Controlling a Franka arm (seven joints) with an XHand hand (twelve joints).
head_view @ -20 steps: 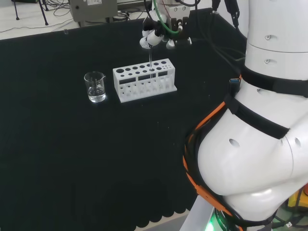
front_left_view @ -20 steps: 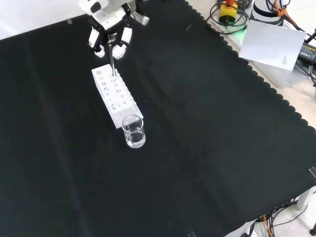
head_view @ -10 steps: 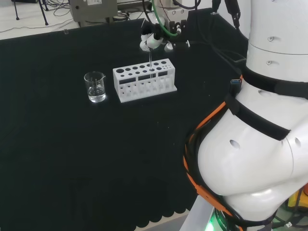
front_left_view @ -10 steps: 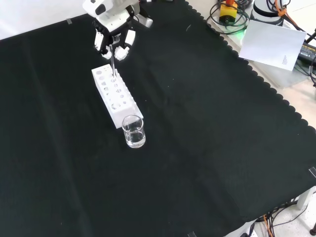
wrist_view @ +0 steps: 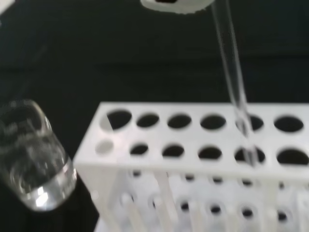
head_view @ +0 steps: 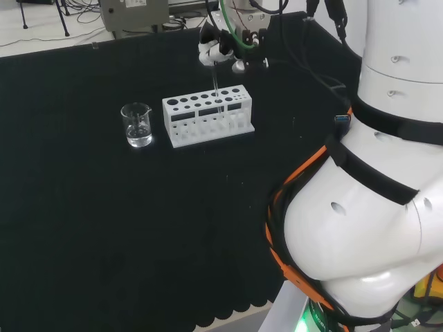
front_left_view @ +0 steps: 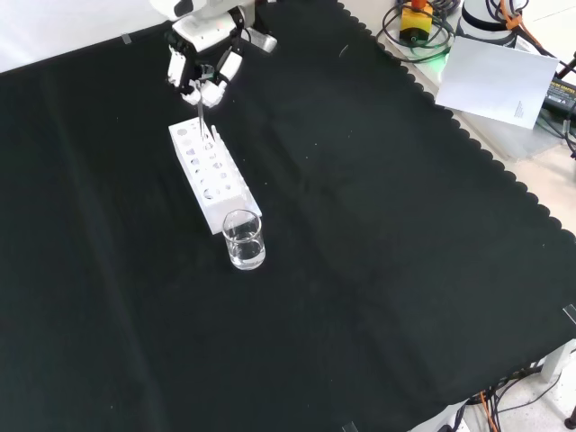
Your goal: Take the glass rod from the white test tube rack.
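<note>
Rod [wrist_view: 231, 72]: upright, lower end in a rack hole
Rack [head_view: 208, 115]: white, beside beaker [head_view: 137, 125]
Hand [head_view: 220, 48]: fingers pinching the rod's top

Wrist view: glass rod [wrist_view: 231, 72] top cut off at upper frame edge beside a blurred white bit of the hand [wrist_view: 176, 5], its lower end lost inside the white test tube rack [wrist_view: 193, 159], rack's right end and the beaker [wrist_view: 29, 154] cropped by the frame edges.
</note>
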